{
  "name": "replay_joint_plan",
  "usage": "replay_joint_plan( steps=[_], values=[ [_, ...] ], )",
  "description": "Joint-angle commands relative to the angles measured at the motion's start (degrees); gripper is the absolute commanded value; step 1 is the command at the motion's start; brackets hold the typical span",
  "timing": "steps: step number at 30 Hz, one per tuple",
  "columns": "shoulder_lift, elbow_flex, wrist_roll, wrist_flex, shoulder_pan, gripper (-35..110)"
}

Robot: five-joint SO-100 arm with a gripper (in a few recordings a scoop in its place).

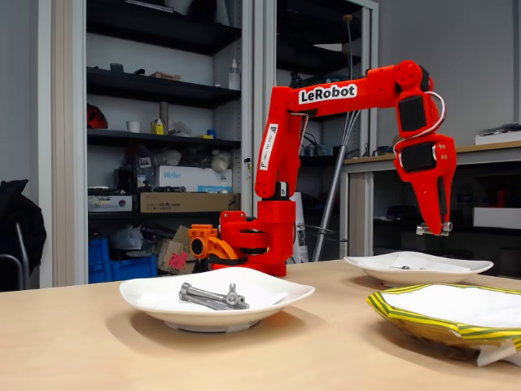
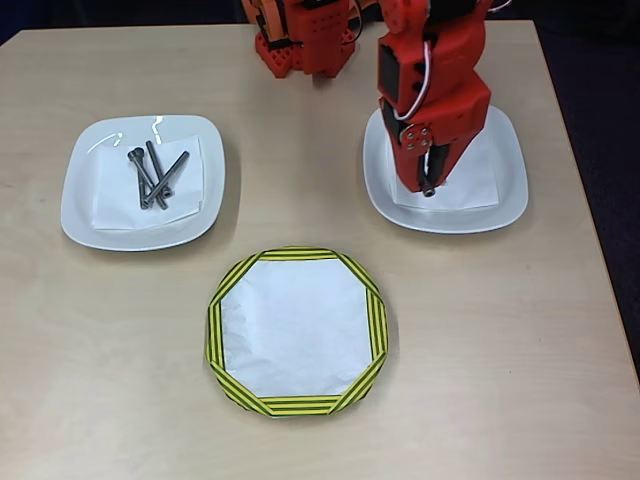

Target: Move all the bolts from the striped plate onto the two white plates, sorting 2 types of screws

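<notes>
My red gripper [image 1: 434, 230] hangs a little above the right white plate [image 1: 456, 269], shut on a short grey bolt [image 1: 445, 228] that lies crosswise at the fingertips. In the overhead view the gripper [image 2: 430, 188] points down over that plate [image 2: 505, 190] and hides most of its middle. Small bolts [image 1: 404, 266] lie on it in the fixed view. The left white plate [image 2: 85, 215] holds a small heap of long hex-head bolts [image 2: 158, 177], also seen in the fixed view [image 1: 213, 298]. The striped plate [image 2: 215, 330] sits at the front with a bare white centre.
Both white plates carry a paper napkin [image 2: 115, 195]. The arm's red base [image 2: 300, 40] stands at the table's far edge between them. Bare tabletop [image 2: 520, 380] surrounds the striped plate. Shelves and a bench [image 1: 163, 122] stand behind the table.
</notes>
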Motion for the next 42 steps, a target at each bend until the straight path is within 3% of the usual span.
replay_joint_plan(
  steps=[1, 8, 15, 42],
  values=[
    [7.8, 8.3, 8.5, -5.2, -6.2, 0],
    [13.8, 19.1, 19.6, -11.7, -13.2, 0],
    [17.0, 26.6, 19.1, -21.3, -12.9, 13],
    [52.4, 49.1, -7.5, -26.9, 10.6, 0]
  ],
)
